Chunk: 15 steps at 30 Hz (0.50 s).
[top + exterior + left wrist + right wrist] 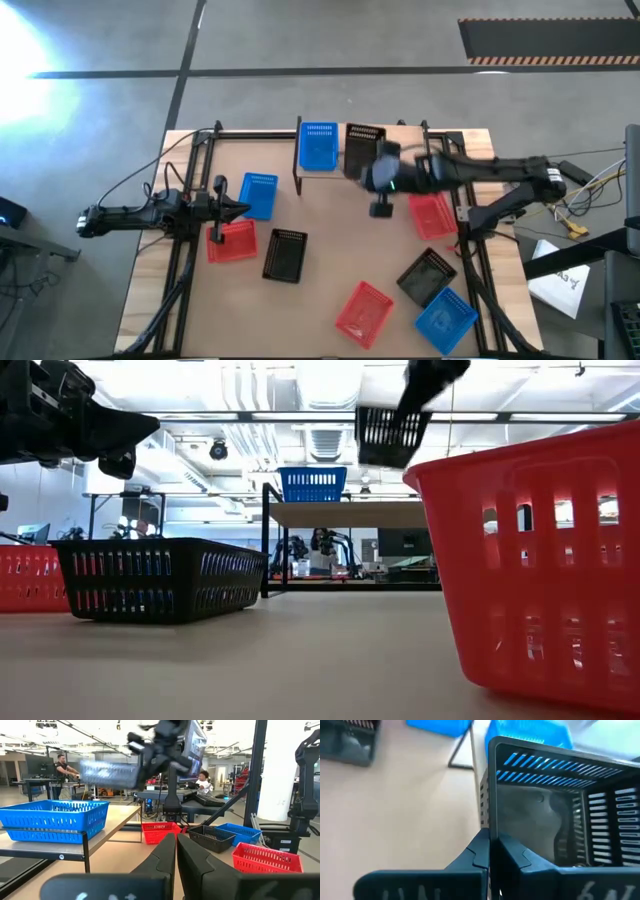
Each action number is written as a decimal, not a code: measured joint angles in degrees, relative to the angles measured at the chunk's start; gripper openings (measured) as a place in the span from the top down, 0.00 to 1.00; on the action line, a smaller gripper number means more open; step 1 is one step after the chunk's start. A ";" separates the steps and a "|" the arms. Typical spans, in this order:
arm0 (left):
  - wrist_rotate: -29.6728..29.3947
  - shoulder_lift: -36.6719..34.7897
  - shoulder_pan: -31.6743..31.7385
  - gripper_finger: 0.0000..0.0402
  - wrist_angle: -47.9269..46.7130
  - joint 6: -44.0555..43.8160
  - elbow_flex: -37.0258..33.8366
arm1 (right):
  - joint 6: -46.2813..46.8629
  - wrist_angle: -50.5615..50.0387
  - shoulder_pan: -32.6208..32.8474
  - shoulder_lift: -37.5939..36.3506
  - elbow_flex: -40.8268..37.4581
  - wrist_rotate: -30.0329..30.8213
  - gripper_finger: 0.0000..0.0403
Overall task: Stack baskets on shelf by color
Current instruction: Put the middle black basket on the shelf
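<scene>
The wooden shelf [395,135] stands at the table's far edge, and one blue basket [318,145] rests by its bottom on the shelf top [345,515]. My right gripper [378,172] is shut on a black basket [362,148], which hangs in the air over the shelf beside the blue one [312,484]. My left gripper [238,210] waits shut, touching nothing, at the table's left above a red basket [232,241] and next to a blue basket [258,195]. In the left wrist view its fingers [176,855] point across the table. My right gripper [492,857] pinches the black basket by one side wall at its rim [492,827], one finger inside the basket and one outside. The fingers [430,378] come from above, slanting down. The basket [392,435] hangs tilted below them, lifted clear of the shelf.
More baskets lie on the table: a black one [285,255] left of centre, a red one [432,215] under the right arm, and red [363,312], black [427,275] and blue [445,318] ones near the near edge. Black frame rails [185,250] run along both table sides.
</scene>
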 joint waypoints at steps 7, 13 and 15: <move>0.00 0.00 -0.01 1.00 0.00 0.00 0.02 | -6.88 -0.03 -10.88 4.12 -0.07 -7.65 0.98; 0.01 0.01 0.00 1.00 0.00 -0.02 0.02 | -9.16 -0.16 -11.94 6.41 -0.07 -7.63 0.98; 0.00 0.00 0.01 1.00 0.00 0.00 0.02 | -9.77 -0.27 -11.91 6.59 -0.07 -7.65 0.97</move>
